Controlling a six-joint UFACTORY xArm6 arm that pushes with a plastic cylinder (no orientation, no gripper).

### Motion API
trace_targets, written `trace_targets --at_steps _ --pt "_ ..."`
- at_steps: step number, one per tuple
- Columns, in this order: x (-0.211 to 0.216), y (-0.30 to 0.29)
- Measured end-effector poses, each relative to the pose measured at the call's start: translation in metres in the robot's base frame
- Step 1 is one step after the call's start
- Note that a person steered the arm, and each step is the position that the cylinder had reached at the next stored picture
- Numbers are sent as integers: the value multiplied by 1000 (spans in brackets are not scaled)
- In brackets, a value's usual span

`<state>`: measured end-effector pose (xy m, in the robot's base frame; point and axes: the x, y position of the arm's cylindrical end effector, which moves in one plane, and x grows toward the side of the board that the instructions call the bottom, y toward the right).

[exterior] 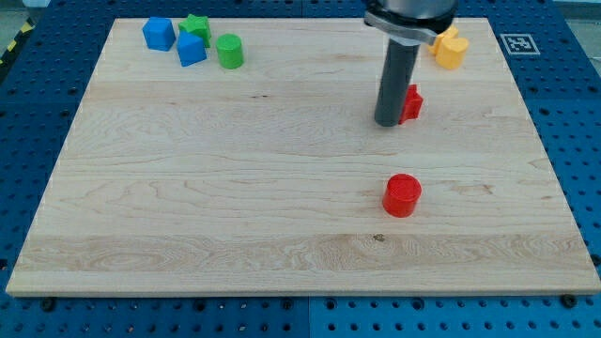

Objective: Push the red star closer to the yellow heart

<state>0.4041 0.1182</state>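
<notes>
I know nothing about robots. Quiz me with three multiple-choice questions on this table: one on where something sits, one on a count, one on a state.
1. Where is my tip?
A. beside the green cylinder
B. against the red star's left side
C. on the red cylinder

2. How many blue blocks are there?
A. one
B. two
C. four

3. The red star and the yellow heart are:
A. stacked
B. touching
C. apart

Answers: 1 B, the rod hides the star's left edge. 2 B, two blue blocks sit at the top left. 3 C, bare wood shows between them.
</notes>
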Motion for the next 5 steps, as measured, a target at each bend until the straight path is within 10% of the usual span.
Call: trace_targets --at_steps 5 --pt "-64 60"
